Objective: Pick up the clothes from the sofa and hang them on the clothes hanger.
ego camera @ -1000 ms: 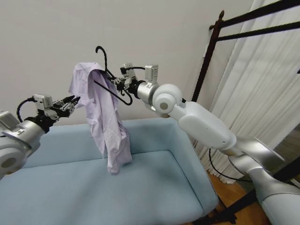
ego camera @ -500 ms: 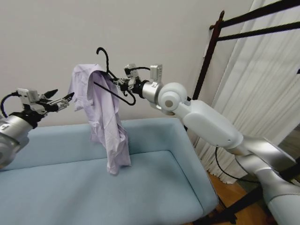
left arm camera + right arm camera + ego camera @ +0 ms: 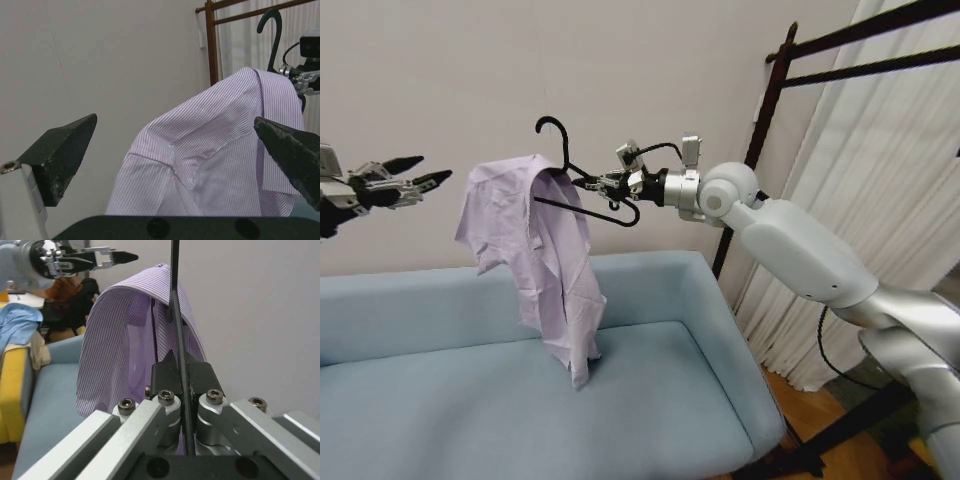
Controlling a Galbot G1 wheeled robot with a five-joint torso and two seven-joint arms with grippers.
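Shirt: the lilac pinstriped button-up shirt [image 3: 535, 240] is off the cushions and draped over one shoulder of a thin black wire hanger [image 3: 585, 209]. It's bunched on that side, not sitting square. The tail dangles toward the seat, and I can't tell if it touches.

Right claw: the right gripper [image 3: 607, 184] is clamped tight on the hanger's bare end. My guess is it grips there so the other shoulder is free to take the cloth.

Height: the hanger is held up in front of the wall, hook pointing up. Probably that lets the fabric drop straight and leaves the hook ready.

Left claw: the left gripper [image 3: 425, 168] is out by the wall, just short of the shirt. Its fingers are spread wide with nothing in them, and it looks to be about to grip the shirt.

Sofa: the pale blue fabric sofa [image 3: 450, 400] sits underneath.

Rack: the dark wooden clothes rack [image 3: 760, 130] stands beside the white curtain [image 3: 880, 200], off to the robot's right. The hook isn't on it yet.

Progress: I'd say past halfway.
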